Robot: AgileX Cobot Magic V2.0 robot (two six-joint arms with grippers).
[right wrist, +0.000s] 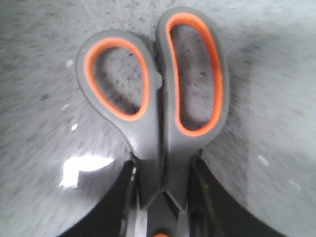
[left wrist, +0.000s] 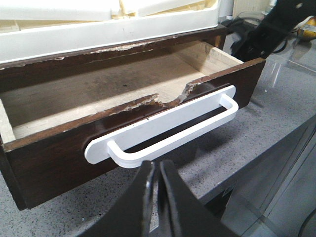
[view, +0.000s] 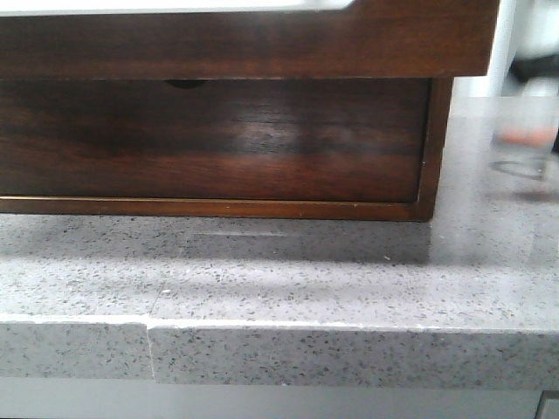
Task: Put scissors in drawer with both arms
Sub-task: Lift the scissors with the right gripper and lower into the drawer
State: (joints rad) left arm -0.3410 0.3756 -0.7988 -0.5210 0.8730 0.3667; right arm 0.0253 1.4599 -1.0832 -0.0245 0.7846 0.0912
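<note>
carrying the scissors [right wrist: 158,103] across to the drawer [left wrist: 123,98] is the step that carries the most risk. the right claw [right wrist: 160,197] grips them low on the handle shanks, just below the two orange-lined finger loops, so the loops stand out beyond the fingers; a grip this close to the pivot may let the scissors rotate or slip if the arm moves sharply. the right wrist view is blurred, so whether the scissors are lifted off the grey speckled table [view: 288,271] cannot be told.

the drawer stands pulled out with its bare wooden interior exposed. its front top edge is chipped and ragged near the middle [left wrist: 168,101], and the protruding loops or blades could catch there if the scissors come in low. the white bar handle [left wrist: 168,131] also projects from the drawer front into the approach path.

the left claw [left wrist: 157,195] sits directly in front of the white bar handle, fingers pressed nearly together, grasping nothing and not touching the handle. if it stays there, the two arms may crowd each other at the drawer opening.

the right claw is clenched on the scissors, fingers on both sides of the shanks.
</note>
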